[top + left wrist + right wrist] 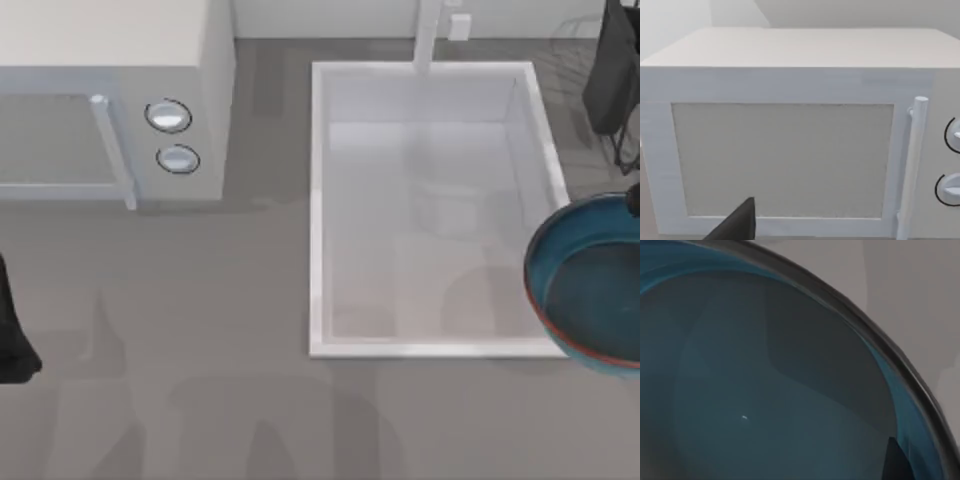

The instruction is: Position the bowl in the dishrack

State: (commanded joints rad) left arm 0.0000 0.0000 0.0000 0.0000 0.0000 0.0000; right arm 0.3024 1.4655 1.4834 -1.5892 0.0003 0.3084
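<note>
Bowl point(590, 290) overlaps the sink's point(318, 215) right rim, apparently lifted by my right jaws, whose grip I cannot tell. Dishrack point(612, 80) lies beyond; a loose hold risks dropping it.

Big round blue bowl point(588, 285) with thin red-brown rim, open side up, far right, overlapping the white sink's right edge. Black wire dishrack point(612, 75) farther back, right corner.

We're looking down on a grey counter point(200, 400): a white microwave point(110, 100) is sitting at its back left, a white sink basin point(430, 210) is lying set into it right of centre.
</note>
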